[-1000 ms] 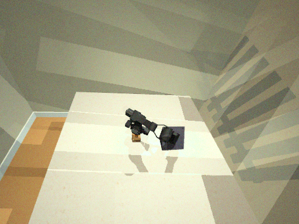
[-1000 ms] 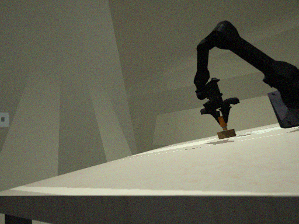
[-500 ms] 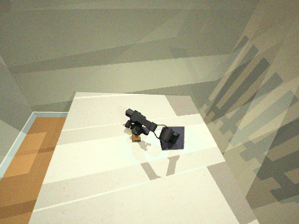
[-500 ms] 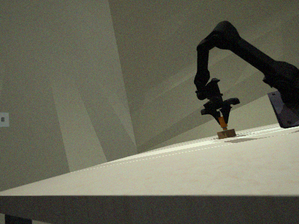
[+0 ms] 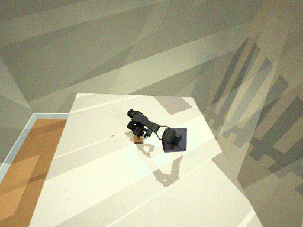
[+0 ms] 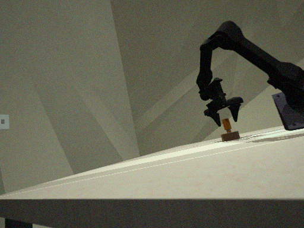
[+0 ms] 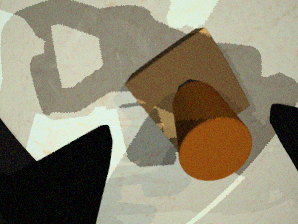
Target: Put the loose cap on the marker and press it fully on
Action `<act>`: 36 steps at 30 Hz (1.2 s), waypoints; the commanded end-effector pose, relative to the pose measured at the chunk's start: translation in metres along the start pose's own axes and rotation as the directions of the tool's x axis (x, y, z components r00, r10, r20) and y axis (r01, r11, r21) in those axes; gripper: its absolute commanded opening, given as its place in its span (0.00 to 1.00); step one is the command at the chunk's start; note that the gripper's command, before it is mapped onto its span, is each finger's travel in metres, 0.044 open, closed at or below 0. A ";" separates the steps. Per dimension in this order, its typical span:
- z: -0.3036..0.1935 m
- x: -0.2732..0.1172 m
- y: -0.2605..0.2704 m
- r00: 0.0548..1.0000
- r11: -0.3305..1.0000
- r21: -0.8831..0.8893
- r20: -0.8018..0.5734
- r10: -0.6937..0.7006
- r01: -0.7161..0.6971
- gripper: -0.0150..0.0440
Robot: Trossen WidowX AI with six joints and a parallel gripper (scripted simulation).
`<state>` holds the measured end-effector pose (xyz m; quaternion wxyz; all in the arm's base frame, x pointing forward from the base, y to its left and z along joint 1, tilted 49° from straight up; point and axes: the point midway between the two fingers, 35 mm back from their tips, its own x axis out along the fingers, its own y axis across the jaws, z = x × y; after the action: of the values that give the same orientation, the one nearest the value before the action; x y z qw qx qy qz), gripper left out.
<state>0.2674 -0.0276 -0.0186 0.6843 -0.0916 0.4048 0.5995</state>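
The orange cap (image 6: 226, 123) (image 7: 215, 148) sits on top of the marker (image 6: 228, 130), in line with it as far as the views show. No grey length of the marker shows between cap and block in the exterior view. The brown holder block (image 5: 138, 142) (image 6: 230, 136) (image 7: 187, 62) stands on the table and carries the marker. My gripper (image 6: 227, 123) (image 7: 196, 123) is open, its fingers wide apart on either side of the cap with gaps to both sides, its tips about level with the cap. Whether the cap is fully seated cannot be told.
The arm rises from a dark square base plate (image 5: 183, 142) (image 6: 282, 110), to the right of the block in the top and exterior views. The pale table top (image 5: 97, 183) (image 6: 148, 178) bears the arm's shadow. The table's front edge (image 6: 148, 208) shows low in the exterior view.
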 end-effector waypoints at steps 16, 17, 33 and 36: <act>-0.001 -0.058 -0.002 1.000 0.678 0.735 0.001 -0.022 0.014 0.56; -0.001 -0.058 -0.002 1.000 0.603 0.798 0.002 -0.022 0.012 0.51; -0.001 -0.056 -0.002 1.000 0.480 0.877 0.002 -0.022 0.009 0.25; -0.001 -0.053 -0.002 1.000 0.480 0.877 0.002 -0.022 0.009 0.25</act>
<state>0.2710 -0.0707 0.0163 0.6444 0.2666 0.6485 0.3051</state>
